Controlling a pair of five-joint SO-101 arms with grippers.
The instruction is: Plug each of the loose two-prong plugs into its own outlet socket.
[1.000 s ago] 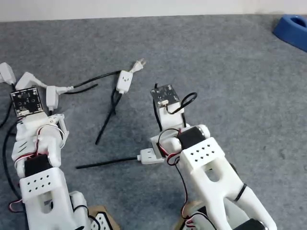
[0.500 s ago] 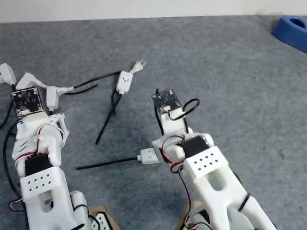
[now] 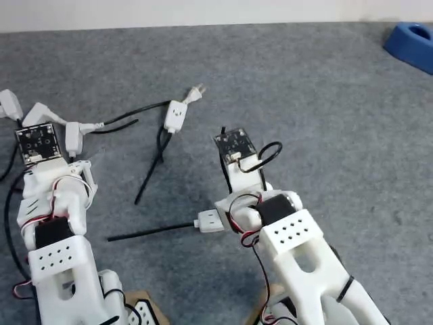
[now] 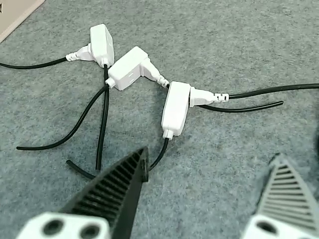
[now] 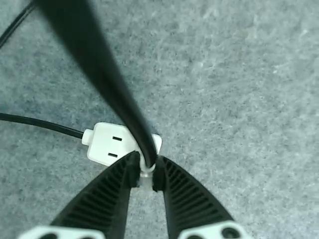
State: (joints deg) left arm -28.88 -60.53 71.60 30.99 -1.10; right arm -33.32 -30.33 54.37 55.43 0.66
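In the right wrist view my right gripper point(image 5: 145, 162) is shut on a small white plug point(image 5: 146, 175), whose black cable point(image 5: 99, 74) runs up past the camera. The plug hangs right over a white outlet socket point(image 5: 115, 142) lying on the grey carpet; in the high view the socket point(image 3: 210, 221) sits beside the right arm's wrist. My left gripper point(image 4: 204, 184) is open above a cluster of three white connectors point(image 4: 175, 107) with black cords. Farther back, a loose two-prong plug point(image 3: 196, 91) lies next to another white socket point(image 3: 174, 115).
Black cords point(image 3: 149, 172) trail across the grey carpet between the arms. A blue container point(image 3: 413, 40) stands at the far right corner. Open carpet stretches to the right of the right arm.
The right arm has drawn back a little toward the near edge with the plug in its grip. The left arm and the sockets stay put.
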